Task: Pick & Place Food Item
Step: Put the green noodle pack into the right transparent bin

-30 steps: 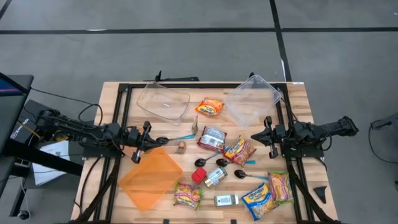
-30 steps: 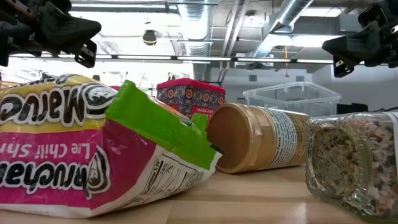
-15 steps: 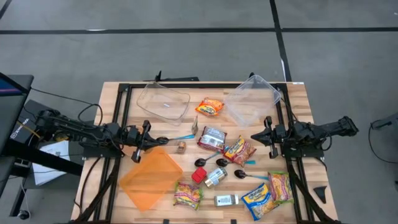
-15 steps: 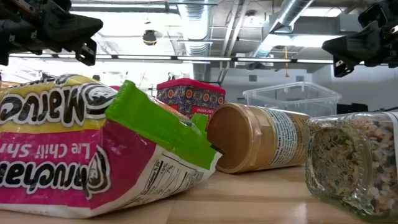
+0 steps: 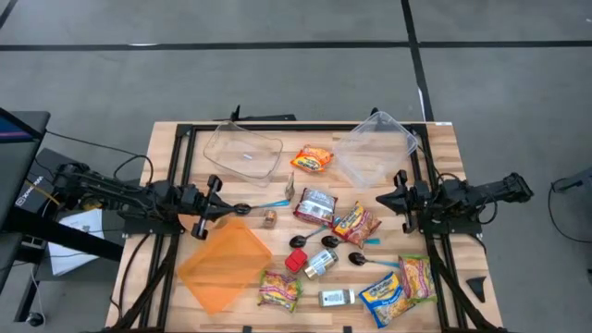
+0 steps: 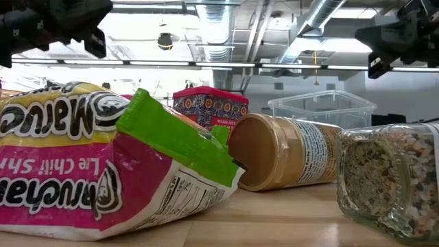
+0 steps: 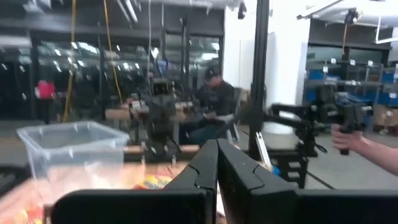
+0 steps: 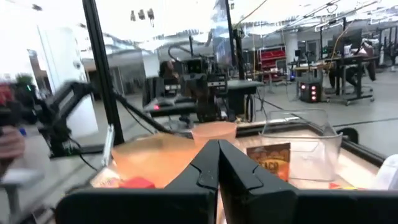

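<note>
Food items lie spread on the wooden table: an orange packet [image 5: 312, 159], a silver packet [image 5: 315, 204], a noodle packet [image 5: 356, 223] and a pink-and-green noodle pack [image 5: 278, 289], which fills the low view's left [image 6: 103, 165]. My left gripper [image 5: 220, 205] hovers at the table's left, shut and empty; its fingers meet in the left wrist view [image 7: 216, 163]. My right gripper [image 5: 379, 201] hovers at the table's right, shut and empty [image 8: 217, 163]. Both show high in the low view, the left gripper [image 6: 75, 20] and the right gripper [image 6: 387, 38].
Two clear tubs stand at the back, one left [image 5: 242, 151] and one right [image 5: 375, 148]. An orange lid [image 5: 224, 268] lies front left. A peanut butter jar [image 6: 288, 151], a grain jar [image 6: 391, 178], a red tin [image 6: 209, 103] and several spoons [image 5: 298, 241] lie mid-table. People show beyond the table.
Both grippers have risen a little. Both stay shut. Nothing on the table has moved.
</note>
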Tool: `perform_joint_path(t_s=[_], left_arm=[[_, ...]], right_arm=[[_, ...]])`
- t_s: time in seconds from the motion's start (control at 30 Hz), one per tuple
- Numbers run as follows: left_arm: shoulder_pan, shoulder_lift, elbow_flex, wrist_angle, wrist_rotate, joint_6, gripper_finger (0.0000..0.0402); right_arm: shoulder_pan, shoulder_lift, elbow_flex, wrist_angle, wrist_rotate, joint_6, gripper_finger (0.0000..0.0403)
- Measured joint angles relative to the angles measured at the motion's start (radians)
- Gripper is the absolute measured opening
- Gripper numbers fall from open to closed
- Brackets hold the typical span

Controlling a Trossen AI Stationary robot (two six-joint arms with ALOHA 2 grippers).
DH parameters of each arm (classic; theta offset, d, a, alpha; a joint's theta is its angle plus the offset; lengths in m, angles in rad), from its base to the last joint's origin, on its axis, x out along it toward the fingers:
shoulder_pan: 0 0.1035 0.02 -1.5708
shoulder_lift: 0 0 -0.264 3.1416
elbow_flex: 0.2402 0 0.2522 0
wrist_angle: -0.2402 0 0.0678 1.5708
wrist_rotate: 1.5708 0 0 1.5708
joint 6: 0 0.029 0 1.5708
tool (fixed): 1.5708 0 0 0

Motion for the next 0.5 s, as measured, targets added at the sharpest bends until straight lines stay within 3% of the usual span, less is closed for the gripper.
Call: perform_joint_path(t_s=[0.2,0.37,0.5], left_arm=[[0.000,0.000,0.000,0.156,-0.024,0.082,0.0004],[0.000,0.000,0.000,0.187,-0.160,0.172,0.0028],[0.000,0.000,0.000,0.194,-0.258,0.275,0.0076]], right_arm=[[-0.005,0.000,0.000,0.107,0.002,0.145,0.0000],[-0.004,0.000,0.000,0.116,0.002,0.169,0.0000],[-0.004,0.000,0.003,0.116,-0.012,0.151,0.0001]])
